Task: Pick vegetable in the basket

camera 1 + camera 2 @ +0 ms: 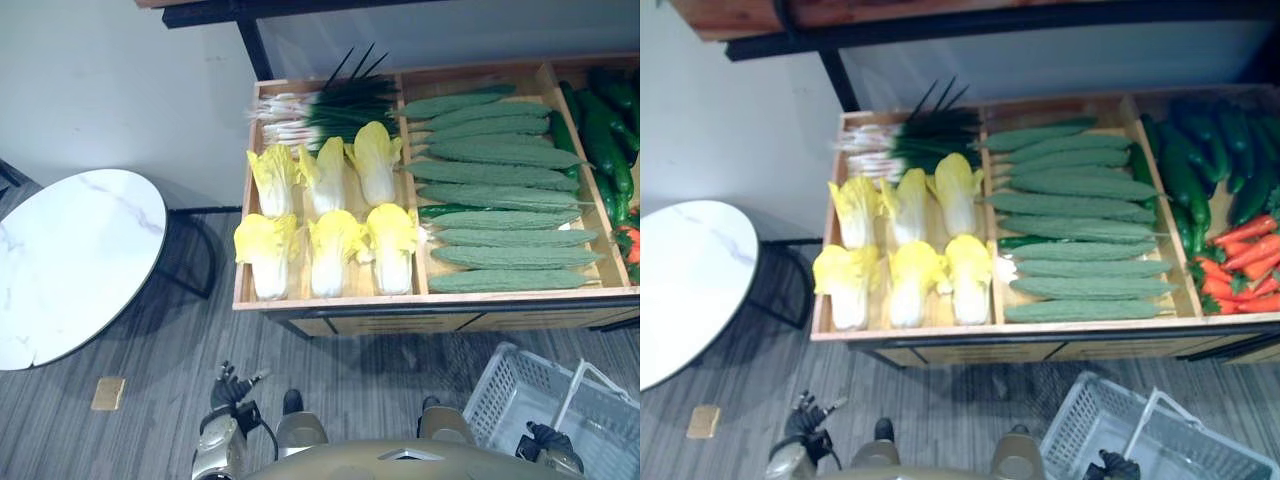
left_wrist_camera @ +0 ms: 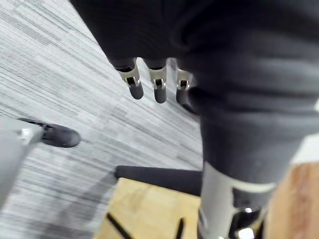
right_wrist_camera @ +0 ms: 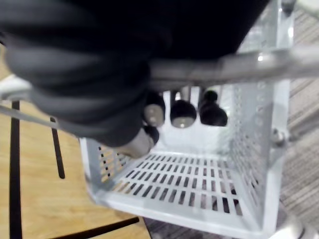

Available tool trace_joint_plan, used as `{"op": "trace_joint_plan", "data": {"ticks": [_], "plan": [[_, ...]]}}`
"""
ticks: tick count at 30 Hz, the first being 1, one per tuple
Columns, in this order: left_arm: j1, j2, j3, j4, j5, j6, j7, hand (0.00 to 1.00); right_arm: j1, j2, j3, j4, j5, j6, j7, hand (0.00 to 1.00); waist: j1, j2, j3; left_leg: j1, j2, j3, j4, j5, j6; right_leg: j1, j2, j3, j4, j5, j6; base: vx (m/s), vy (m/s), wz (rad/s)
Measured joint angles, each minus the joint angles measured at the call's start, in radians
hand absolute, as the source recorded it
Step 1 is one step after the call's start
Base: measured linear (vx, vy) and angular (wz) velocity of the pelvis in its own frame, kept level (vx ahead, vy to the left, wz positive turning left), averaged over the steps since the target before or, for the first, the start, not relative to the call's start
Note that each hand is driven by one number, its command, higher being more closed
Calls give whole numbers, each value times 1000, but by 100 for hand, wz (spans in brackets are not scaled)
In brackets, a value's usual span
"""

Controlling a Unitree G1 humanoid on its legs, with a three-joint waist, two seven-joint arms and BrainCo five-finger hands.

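A wooden display crate (image 1: pixel 330 303) holds vegetables. Several yellow-white cabbages (image 1: pixel 330 250) lie in its left bin, with green onions (image 1: pixel 320 108) behind them. Long bumpy green gourds (image 1: pixel 500 180) fill the middle bin. Dark cucumbers (image 1: pixel 1200 160) and red carrots (image 1: pixel 1250 260) lie at the right. My right hand (image 1: pixel 548 440) is low at the right, its fingers (image 3: pixel 182 112) curled round the handle (image 3: pixel 234 64) of a white slotted basket (image 1: pixel 510 395), which has nothing in it. My left hand (image 1: pixel 232 385) hangs low at the left over the floor, fingers (image 2: pixel 159 87) straight, holding nothing.
A round white marble-top table (image 1: pixel 70 260) on a black frame stands to the left of the crate. A small tan block (image 1: pixel 108 392) lies on the grey carpet near my left hand. A pale wall runs behind the crate.
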State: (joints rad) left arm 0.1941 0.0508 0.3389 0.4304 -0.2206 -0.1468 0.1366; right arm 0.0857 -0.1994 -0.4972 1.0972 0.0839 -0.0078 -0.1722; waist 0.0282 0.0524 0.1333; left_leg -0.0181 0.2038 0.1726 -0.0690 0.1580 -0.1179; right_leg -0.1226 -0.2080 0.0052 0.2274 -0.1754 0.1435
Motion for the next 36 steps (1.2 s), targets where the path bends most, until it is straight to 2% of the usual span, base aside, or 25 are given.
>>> {"op": "trace_joint_plan", "data": {"ticks": [1,4,7,10,12,16,18,21,23,26,32,36], "plan": [[3,-1,15,-101,1,-13,5,0,18,-9,-8,-7,-20,0,-9,100,-4,17,-11,6,-13,18,-17,-6,8,31,-13,-20,-38,21,18,-43,125,38],[-16,2,51,-226,15,-43,39,0,61,-13,-16,-21,-32,0,-11,100,-9,37,-26,9,-19,7,-31,-27,-8,89,-23,-66,-108,60,31,-44,110,40],[-45,28,63,-316,18,-63,85,0,91,-7,-16,-30,-38,0,-12,100,-14,38,-39,9,-32,-21,-31,-37,-3,153,-34,-111,-183,96,42,-65,58,35],[-49,78,38,-418,100,-67,114,0,112,-5,-14,-33,-39,0,-12,100,-15,37,-53,17,-35,-18,-36,-45,-13,180,-36,-115,-222,115,41,-67,22,1],[-50,120,-44,-483,180,-66,124,0,116,-8,-9,-33,-41,0,-12,100,-23,45,-61,18,-36,-17,-37,-45,-14,182,-35,-112,-229,118,38,-33,3,-1],[-64,141,-237,-523,363,-58,96,0,113,-13,3,-43,-67,-1,-11,100,-43,48,-64,26,-35,-8,-37,-49,-19,182,-34,-99,-233,118,37,1,-2,-11],[-100,141,-338,-479,456,-56,75,0,109,-15,29,-42,-79,-2,-8,100,-54,47,-67,46,-27,20,-37,-60,-31,182,-27,-70,-242,128,26,53,-8,-37],[-171,144,-380,-347,524,-50,66,0,99,-9,48,-43,-91,-2,-5,100,-73,46,-70,54,-14,41,-37,-69,-42,180,-14,-49,-256,135,24,58,-24,-27],[-233,151,-415,-227,568,-15,67,0,91,2,57,-43,-107,-2,-1,100,-92,39,-72,60,0,56,-36,-69,-47,179,-2,-42,-264,146,32,101,-43,-21],[-280,152,-447,-128,618,23,67,0,85,7,59,-41,-108,0,2,100,-99,30,-66,74,6,85,-32,-80,-59,174,4,-18,-270,147,32,106,-20,-28],[-355,159,-437,-34,635,78,68,0,60,32,70,-42,-119,6,-7,100,-123,1,-41,69,6,123,-31,-82,-61,143,4,7,-271,155,32,65,-4,-17],[-438,166,-424,28,633,98,78,0,16,32,70,-63,-118,6,-23,100,-126,8,8,33,5,147,-31,-79,-57,84,4,22,-264,177,36,-54,-1,-21]]}}
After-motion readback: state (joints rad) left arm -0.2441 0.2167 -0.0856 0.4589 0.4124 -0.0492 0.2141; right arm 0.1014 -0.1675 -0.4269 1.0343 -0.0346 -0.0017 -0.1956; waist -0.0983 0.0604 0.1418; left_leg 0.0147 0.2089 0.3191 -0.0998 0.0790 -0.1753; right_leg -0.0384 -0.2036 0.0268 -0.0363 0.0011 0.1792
